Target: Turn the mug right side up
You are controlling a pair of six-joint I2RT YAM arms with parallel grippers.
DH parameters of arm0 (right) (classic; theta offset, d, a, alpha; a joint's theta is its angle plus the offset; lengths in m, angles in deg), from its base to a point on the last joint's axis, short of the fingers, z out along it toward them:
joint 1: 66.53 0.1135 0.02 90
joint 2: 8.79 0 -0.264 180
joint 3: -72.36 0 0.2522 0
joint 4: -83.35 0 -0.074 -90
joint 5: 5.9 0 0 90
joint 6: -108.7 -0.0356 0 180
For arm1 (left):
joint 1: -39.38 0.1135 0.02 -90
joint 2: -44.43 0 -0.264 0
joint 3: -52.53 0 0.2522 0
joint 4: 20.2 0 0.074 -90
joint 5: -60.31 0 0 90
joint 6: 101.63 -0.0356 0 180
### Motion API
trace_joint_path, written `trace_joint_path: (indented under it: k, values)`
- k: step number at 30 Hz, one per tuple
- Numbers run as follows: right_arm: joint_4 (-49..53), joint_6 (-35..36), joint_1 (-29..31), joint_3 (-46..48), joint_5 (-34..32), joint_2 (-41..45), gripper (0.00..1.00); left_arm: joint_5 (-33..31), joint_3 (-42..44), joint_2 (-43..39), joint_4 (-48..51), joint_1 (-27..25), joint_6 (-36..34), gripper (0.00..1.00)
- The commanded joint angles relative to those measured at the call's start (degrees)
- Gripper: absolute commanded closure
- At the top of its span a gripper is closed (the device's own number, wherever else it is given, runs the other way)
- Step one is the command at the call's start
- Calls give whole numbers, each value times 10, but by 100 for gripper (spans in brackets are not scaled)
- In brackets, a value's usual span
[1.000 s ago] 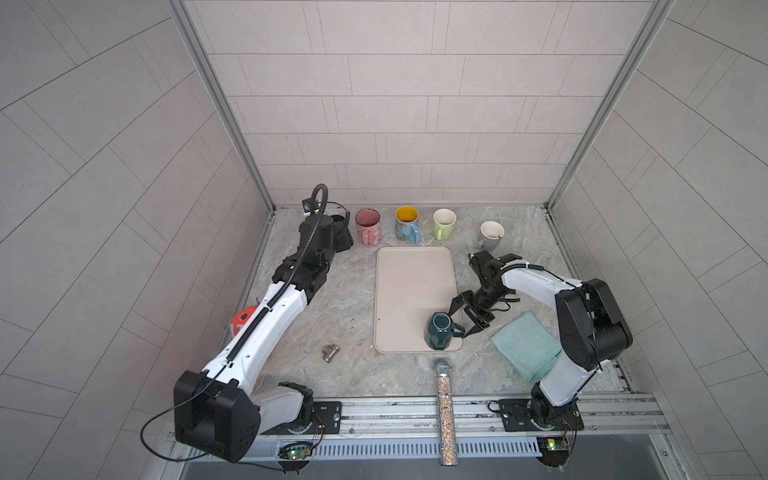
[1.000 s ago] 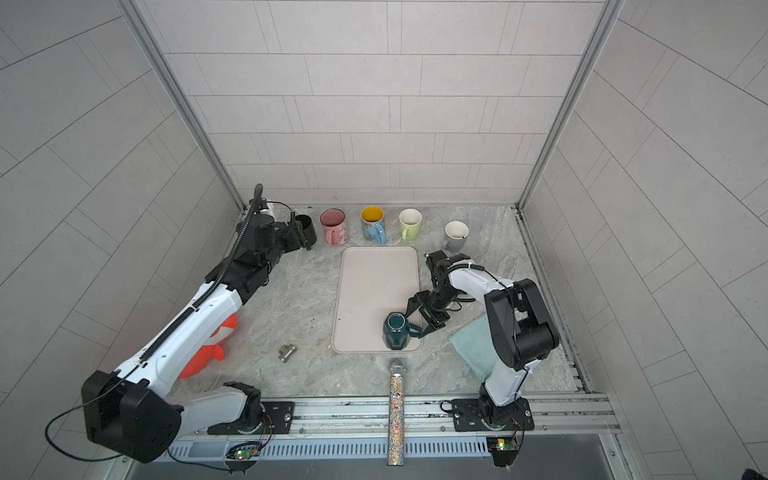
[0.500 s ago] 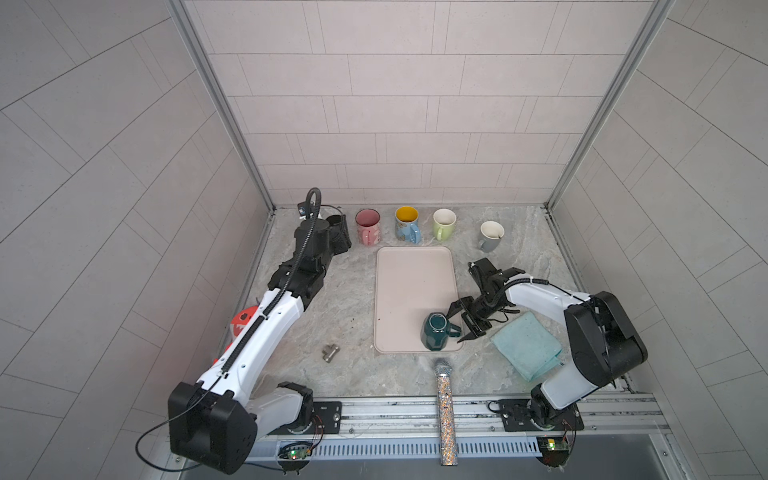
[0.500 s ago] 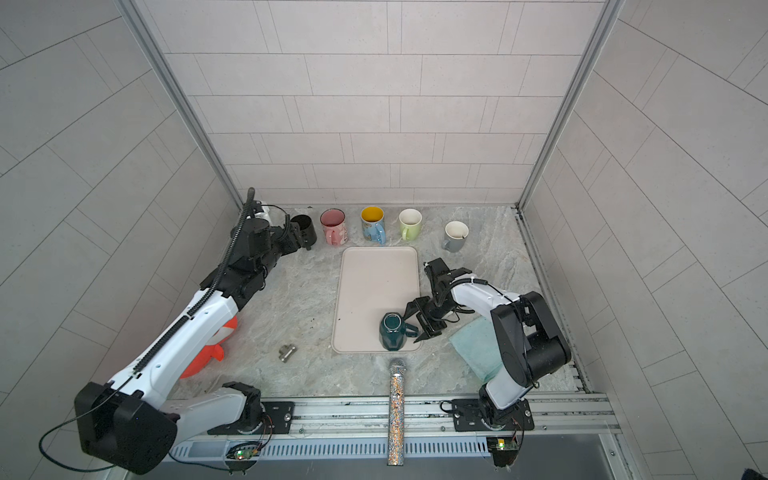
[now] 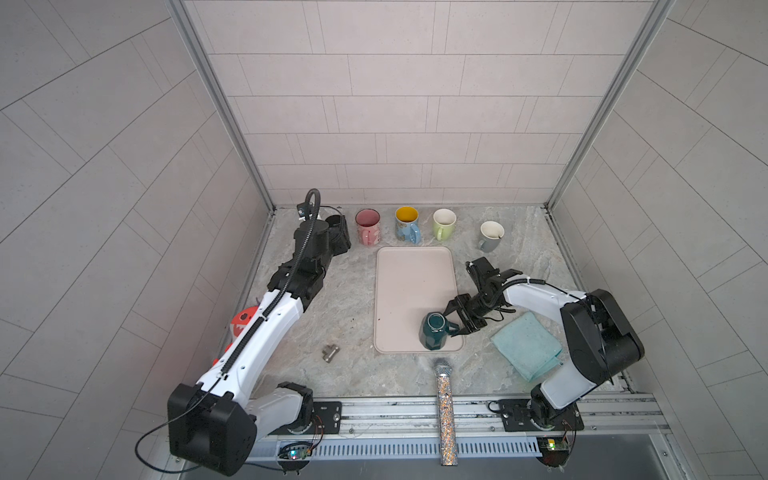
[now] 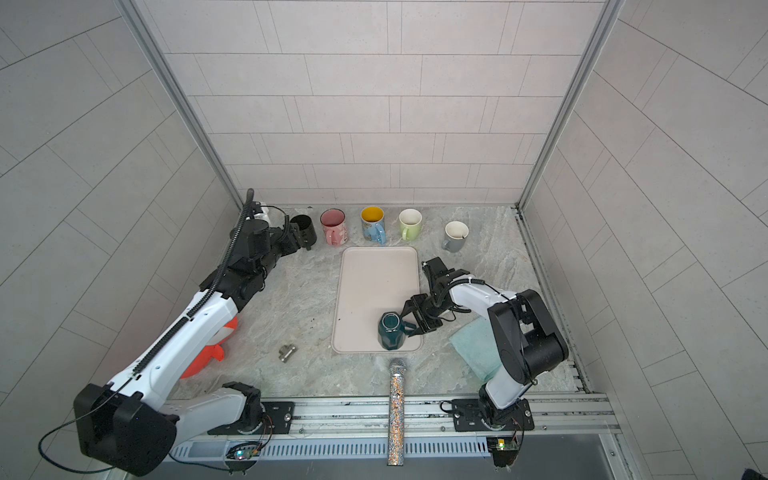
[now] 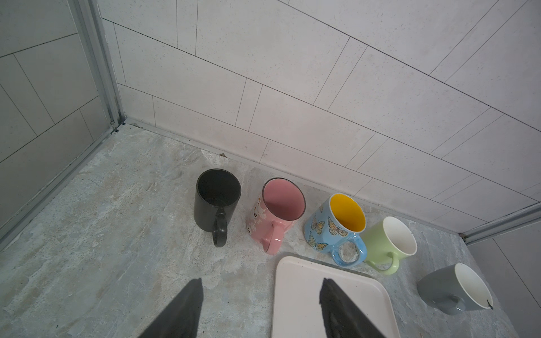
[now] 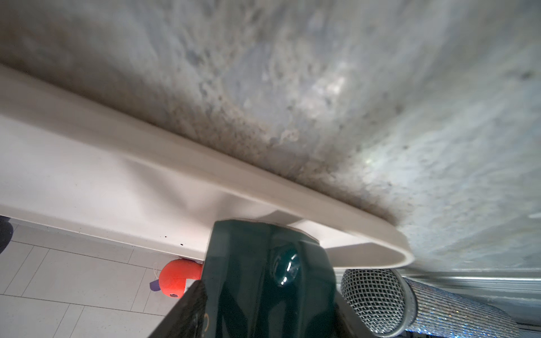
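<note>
A glittery microphone lies at the near edge of the grey marbled tabletop, which pale tiled walls box in. Just beyond it a pink tray carries the dark green mug, bottom up on its near right corner, with a teal cloth to the right. The right end effector has a jaw on either side of the mug's handle; whether they grip it I cannot tell. Far left, the left end effector hangs wide and empty near a black mug, which starts a far row with a pink mug, a blue mug, a green mug and a grey mug

lab robot cell, tiled walls
</note>
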Motion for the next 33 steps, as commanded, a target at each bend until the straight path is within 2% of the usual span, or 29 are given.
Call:
trace_joint_path:
  k: [1,7,13,23,33]
  values:
    - [-3,-21,-7,-21,1,-19,42,-7,5,-13,-5,5,-2,31]
    - [48,34,-35,-54,-1,-39,46,-8,5,-11,-6,7,-3,31]
    - [96,66,-32,-83,0,-42,46,-2,6,-8,-11,8,0,31]
    - [148,97,-19,-103,11,-45,46,0,8,-8,-12,9,1,31]
    - [148,95,-7,-115,14,-66,46,-1,13,-11,-13,9,2,31]
